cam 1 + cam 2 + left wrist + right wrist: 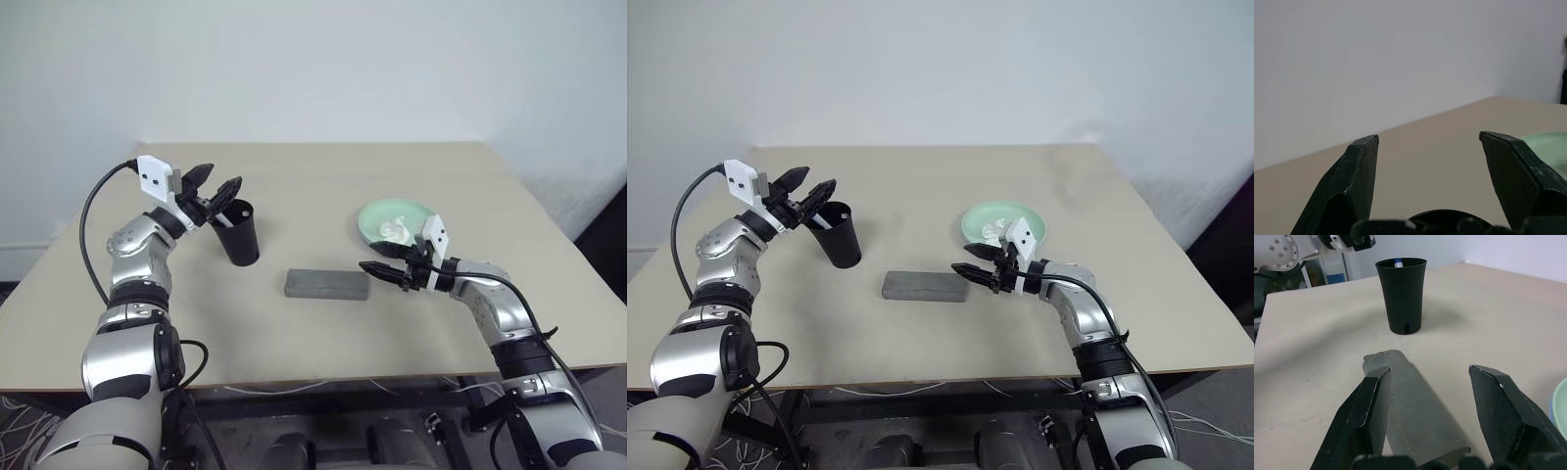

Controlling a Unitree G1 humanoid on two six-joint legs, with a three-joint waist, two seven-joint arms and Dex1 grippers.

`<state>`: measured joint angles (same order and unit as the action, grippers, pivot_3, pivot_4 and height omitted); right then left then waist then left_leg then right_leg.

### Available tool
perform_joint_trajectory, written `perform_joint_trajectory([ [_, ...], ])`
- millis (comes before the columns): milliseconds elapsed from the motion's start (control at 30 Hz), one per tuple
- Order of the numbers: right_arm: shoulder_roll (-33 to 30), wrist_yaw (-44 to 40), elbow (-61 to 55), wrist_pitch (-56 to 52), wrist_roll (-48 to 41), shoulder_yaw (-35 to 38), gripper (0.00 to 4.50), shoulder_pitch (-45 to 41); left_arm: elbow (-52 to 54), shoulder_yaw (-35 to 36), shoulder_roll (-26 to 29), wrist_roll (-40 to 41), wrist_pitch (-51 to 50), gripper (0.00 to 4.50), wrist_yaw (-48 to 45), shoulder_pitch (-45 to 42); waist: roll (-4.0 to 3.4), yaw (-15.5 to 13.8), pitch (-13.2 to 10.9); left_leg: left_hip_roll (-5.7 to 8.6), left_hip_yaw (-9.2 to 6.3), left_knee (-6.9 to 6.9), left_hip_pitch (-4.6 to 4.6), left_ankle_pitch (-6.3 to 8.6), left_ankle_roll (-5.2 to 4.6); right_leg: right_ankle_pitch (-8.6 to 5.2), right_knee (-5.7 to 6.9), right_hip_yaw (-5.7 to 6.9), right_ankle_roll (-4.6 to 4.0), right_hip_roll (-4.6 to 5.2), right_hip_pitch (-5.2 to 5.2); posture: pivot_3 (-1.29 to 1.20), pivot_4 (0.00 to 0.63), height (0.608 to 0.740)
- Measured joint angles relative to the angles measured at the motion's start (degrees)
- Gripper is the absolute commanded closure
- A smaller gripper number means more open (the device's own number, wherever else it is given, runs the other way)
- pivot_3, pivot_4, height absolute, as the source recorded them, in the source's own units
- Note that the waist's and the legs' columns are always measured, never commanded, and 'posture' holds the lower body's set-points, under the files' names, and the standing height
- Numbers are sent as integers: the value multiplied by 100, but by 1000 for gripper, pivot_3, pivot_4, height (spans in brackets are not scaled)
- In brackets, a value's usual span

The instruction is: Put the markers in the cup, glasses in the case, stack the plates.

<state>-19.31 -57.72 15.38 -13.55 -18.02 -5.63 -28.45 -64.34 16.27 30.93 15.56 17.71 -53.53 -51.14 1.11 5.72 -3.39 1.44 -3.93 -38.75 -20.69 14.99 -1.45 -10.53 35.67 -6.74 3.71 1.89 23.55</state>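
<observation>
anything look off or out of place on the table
One oddity: a crumpled white tissue lies in the mint green plate, which doesn't belong there. The black cup stands upright and the grey case lies flat.

We see a beige table (323, 313) with a plain matte top, set against a pale wall (313, 69); a small crumpled white tissue (397, 230) lies on the table's right side, toward the back; below the near edge, white cables (294, 389) run along a dark frame; at far right, a dark strip of floor (605, 245) shows beside the table.
</observation>
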Motion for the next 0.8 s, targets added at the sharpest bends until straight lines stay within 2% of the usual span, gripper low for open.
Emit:
perform_joint_trajectory([
  [33,16,-5,20,-4,1,-28,1750,-39,432,-27,24,111,-215,1033,-15,243,-2,0,1,0,-1,0,-1,0,0,0,-2,1,0,0,0,0,0,737],
  [100,-24,-75,59,2,-1,-26,1750,-69,3259,-179,107,799,-1116,1033,-342,1841,-15,123,4,-49,8,23,10,18,1,2,0,-36,1,14,8,0,0,737],
  [167,-137,-120,322,1,11,28,1750,-157,5096,-388,56,1254,-1850,1033,-427,2922,-6,141,3,-44,2,20,-3,25,0,10,-5,-30,-11,21,22,0,0,737],
  [233,-149,-135,475,7,20,19,1750,-275,5974,-534,-67,1455,-2247,1033,-270,3314,-4,91,1,-36,1,14,-7,24,-1,7,-3,-20,-7,27,25,0,0,737],
  [367,-127,-188,480,51,19,-13,1750,-347,6673,-517,-41,1598,-2609,1033,-3,3322,-12,18,0,-24,13,6,23,22,1,-2,-3,-6,-4,5,-14,0,0,737],
  [800,-193,-136,441,49,16,6,1750,-291,6640,-582,-115,1589,-2729,1033,50,3289,-13,14,-1,-17,18,10,10,16,9,-3,-11,3,-7,-4,4,0,0,737],
])
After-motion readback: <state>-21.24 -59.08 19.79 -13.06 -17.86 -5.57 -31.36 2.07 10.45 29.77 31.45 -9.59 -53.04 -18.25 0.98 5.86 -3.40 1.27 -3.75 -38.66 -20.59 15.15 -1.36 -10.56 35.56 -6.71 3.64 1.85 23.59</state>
